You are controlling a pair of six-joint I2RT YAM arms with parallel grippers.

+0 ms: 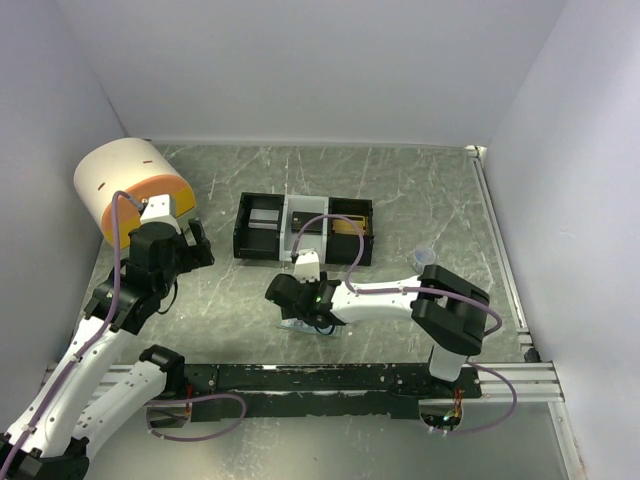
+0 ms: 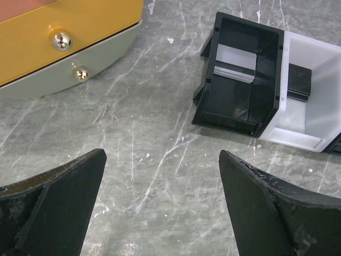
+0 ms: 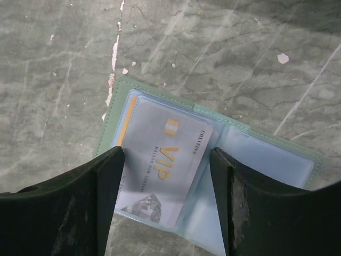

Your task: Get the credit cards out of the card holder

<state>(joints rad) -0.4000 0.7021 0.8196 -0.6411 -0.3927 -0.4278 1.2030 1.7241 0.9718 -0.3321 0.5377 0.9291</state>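
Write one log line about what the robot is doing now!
right claw: open, over open card holder | VIP card: in holder pocket | left claw: open, near tray

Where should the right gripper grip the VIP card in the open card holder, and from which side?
Probably its long edges, from straight above: the VIP card lies flat on the card holder, with the open right gripper straddling it.

"VIP" on credit card (image 3: 165,160) in card holder (image 3: 261,156).

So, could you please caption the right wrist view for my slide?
Open right gripper over a VIP card in the opened card holder.
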